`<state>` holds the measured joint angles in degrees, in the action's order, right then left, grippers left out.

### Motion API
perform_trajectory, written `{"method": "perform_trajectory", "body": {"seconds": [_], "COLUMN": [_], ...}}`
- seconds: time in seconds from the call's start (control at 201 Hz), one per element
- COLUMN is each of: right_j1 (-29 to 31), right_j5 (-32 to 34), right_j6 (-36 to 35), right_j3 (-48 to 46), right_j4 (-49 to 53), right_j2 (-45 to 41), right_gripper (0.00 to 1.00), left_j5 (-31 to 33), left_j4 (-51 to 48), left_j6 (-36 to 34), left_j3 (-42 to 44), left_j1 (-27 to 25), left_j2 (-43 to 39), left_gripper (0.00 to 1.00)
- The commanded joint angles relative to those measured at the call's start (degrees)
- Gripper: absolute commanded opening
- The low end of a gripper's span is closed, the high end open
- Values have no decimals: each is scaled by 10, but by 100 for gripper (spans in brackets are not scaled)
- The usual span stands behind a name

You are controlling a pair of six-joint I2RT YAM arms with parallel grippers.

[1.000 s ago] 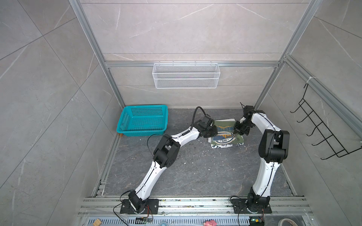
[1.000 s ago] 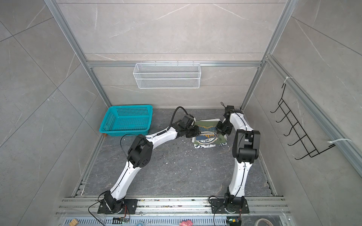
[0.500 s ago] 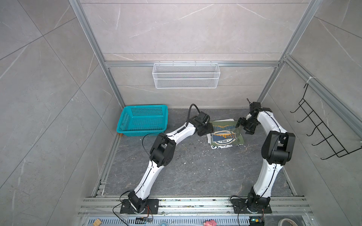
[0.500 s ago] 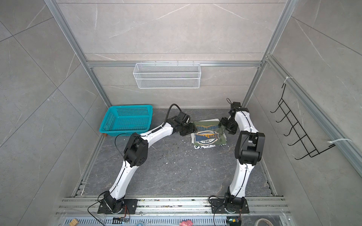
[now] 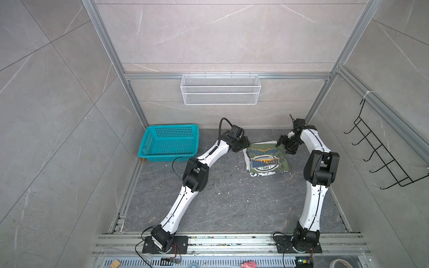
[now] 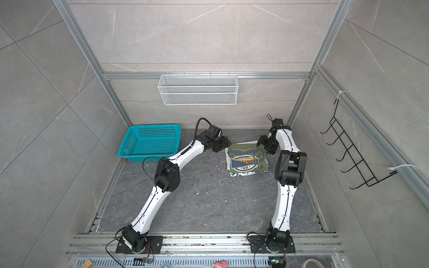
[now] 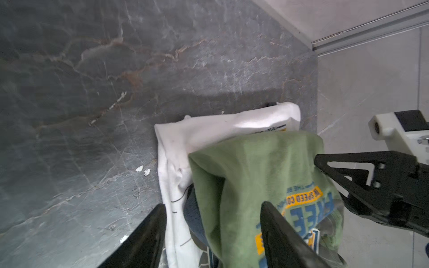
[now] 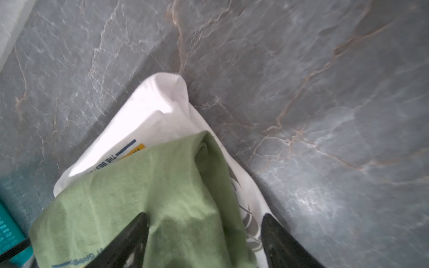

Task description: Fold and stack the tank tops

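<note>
Closest to me, the left arm (image 5: 178,206) and the right arm (image 5: 313,204) are leaning away over the dark stone floor (image 5: 232,204), which is carrying a scatter of pale crumbs. Farther in, the two tank tops are lying folded in one stack. The olive green tank top (image 5: 269,160) is sitting on top with its blue-and-yellow print facing up, and the white tank top (image 7: 220,125) is peeking out from under it along the edges. The stack is lying between the two grippers and reaching back toward me from them. The left gripper (image 5: 246,145) is hovering at the stack's far corner on its own side, jaws standing wide apart with nothing pinched (the cloth is just lying below the gap). The right gripper (image 5: 282,145) is hovering at the opposite far corner, spread wide and gripping nothing, though I cannot tell whether a fingertip is brushing the green cloth. Out past the left gripper, well clear of the stack, a teal basket (image 5: 148,143) is sitting by the back wall. Above both grippers a white wire basket (image 5: 220,90) is hanging on that wall.
</note>
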<state>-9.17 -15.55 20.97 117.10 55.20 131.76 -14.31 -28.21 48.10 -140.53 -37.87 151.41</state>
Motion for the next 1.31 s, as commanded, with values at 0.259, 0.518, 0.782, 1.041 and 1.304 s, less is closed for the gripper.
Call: {"method": "perform_trajectory", "body": {"seconds": [0.259, 0.518, 0.782, 1.041, 1.304], "right_j1": [-1, 6, 7, 5, 6], "right_j5": [-37, -45, -66, -62, 14], "right_j6": [-14, -26, -20, -17, -34], "right_j3": [-7, -2, -36, -94, 5], "right_j4": [-28, -46, -128, -214, -124], "right_j2": [4, -14, -47, -34, 13], "right_gripper": [47, 31, 21, 17, 44], "left_j5": [-50, -42, -4, 21, 44], "left_j4": [86, 111, 124, 129, 90], "left_j6": [16, 2, -25, -17, -23], "left_j3": [-42, -38, 5, 31, 33], "left_j1": [-2, -4, -3, 0, 3], "left_j2": [39, 24, -16, -7, -36], "left_gripper": [30, 9, 4, 9, 40]}}
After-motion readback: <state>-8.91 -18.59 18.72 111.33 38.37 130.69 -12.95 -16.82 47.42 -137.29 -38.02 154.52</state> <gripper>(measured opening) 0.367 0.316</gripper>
